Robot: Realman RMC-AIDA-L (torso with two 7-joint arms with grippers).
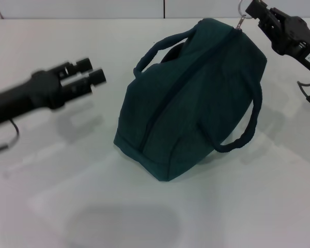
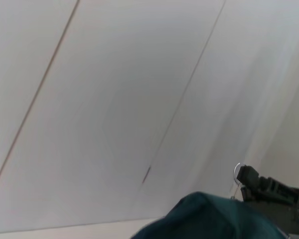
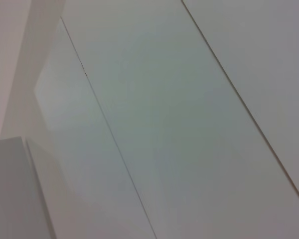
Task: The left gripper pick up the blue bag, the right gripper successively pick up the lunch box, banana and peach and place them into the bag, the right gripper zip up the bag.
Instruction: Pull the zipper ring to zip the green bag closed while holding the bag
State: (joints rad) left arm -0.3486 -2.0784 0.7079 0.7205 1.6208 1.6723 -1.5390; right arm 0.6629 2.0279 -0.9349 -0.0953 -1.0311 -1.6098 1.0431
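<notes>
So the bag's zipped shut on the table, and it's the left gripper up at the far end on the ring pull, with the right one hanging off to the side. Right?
Not quite: the arms are swapped. In the head view the right gripper is at the ring pull at the far end of the blue bag, which does look zipped shut. The left gripper hangs off to the side, apart from the bag.

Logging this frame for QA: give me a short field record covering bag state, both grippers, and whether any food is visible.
bag: blue bag on the white table, zip line closed along the top, both handles flopped outward
zip pull: metal ring at the bag's far end
right gripper: at the zip pull, apparently holding the ring; also seen in the left wrist view
left gripper: hovering left of the bag, apart from it, holding nothing
food: lunch box, banana, peach not visible
right wrist view: only pale panels
</notes>
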